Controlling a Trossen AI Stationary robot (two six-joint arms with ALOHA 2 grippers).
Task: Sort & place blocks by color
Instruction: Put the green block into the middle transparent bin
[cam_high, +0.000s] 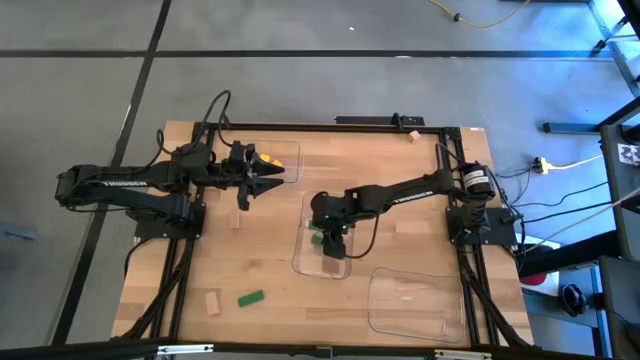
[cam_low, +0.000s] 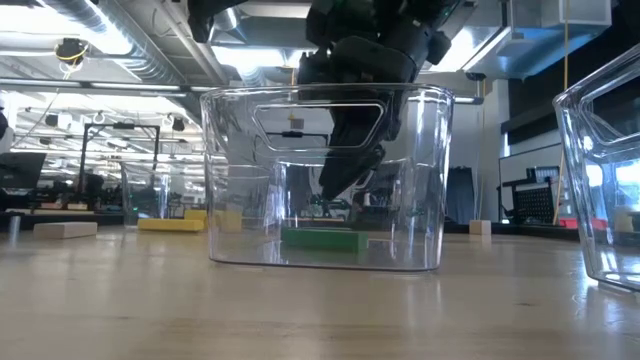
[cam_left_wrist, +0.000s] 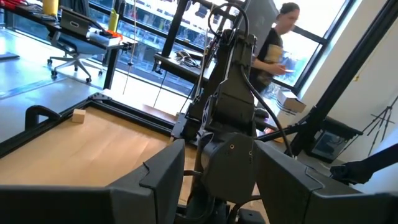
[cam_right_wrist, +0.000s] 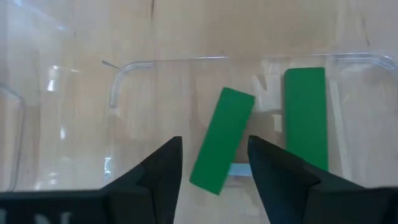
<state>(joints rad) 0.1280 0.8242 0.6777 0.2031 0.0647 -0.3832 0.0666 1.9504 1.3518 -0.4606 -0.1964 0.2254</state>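
Note:
My right gripper (cam_high: 331, 243) (cam_right_wrist: 214, 142) is open and reaches down into the middle clear tray (cam_high: 303, 262) (cam_low: 230, 180). A green oblong block (cam_right_wrist: 222, 147) (cam_low: 322, 238) lies flat on the tray floor between its fingers, and I see gaps on both sides. A second green block (cam_right_wrist: 305, 118) lies beside it in the same tray. My left gripper (cam_high: 272, 181) (cam_left_wrist: 217, 152) is open, held above the table beside the far-left tray (cam_high: 291, 150), which holds yellow blocks (cam_high: 268, 158). One more green block (cam_high: 250, 297) and a tan block (cam_high: 212, 304) lie on the near left of the table.
A third clear tray (cam_high: 415, 300) (cam_low: 600, 180) sits near the table's near right corner. Tan blocks lie at the far edge (cam_high: 412, 135) (cam_left_wrist: 78, 116) and left of the middle tray (cam_high: 237, 218). A person (cam_left_wrist: 277, 43) stands in the room beyond the table.

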